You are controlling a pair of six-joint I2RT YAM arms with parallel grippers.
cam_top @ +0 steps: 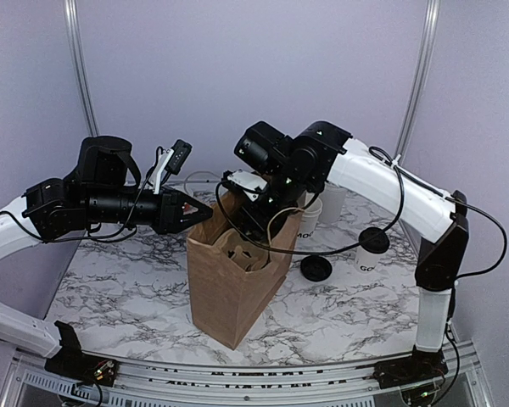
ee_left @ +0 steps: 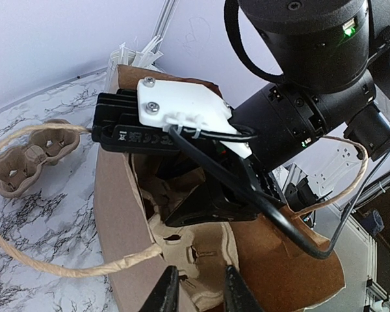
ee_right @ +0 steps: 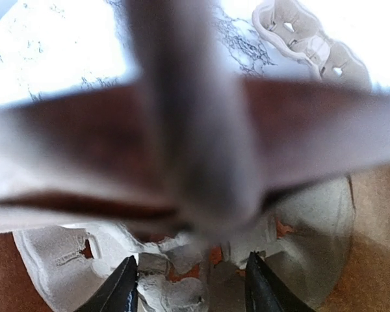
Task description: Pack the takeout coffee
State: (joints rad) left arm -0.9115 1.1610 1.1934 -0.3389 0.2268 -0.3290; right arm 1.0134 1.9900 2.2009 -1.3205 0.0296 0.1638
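step in hand: looks like bag prep. One pulp carrier (ee_right: 58,260) is still high in the paper bag's mouth, held by the right gripper, and I can't see any coffee in there yet.

left gripper (ee_left: 198,294): fingers pressed nearly together on the bag's rim, near where the twine handle is attached. As far as I can tell it's pinching the paper to hold the mouth open.

right gripper (ee_right: 194,289): reaching down into the bag mouth, fingers partly open around part of the carrier, holding it.

where the coffee is: the lidded cup (cam_top: 371,259) stands on the table (cam_top: 127,297) at the right middle of the top view, well apart from the bag. The open cup (cam_top: 308,227) with dark lettering is just right of the bag, partly behind the right arm.

next move (my guess): the right arm has to lower the carrier, let go and come straight up out of the bag without snagging the rim or handle. Then it swings right to the lidded cup, grips it upright and lowers it into a carrier pocket while the left side holds the bag open.

cups: three white ones right of the bag, counting a plain cup (cam_top: 333,202) further back, plus a stirrer cup (ee_left: 133,58) behind the bag.

lids: two black, one on the lidded cup and a loose lid (cam_top: 316,268) flat on the table.

carriers: two, one in the bag and a spare carrier (ee_left: 26,156) lying on the table.

bags: one.
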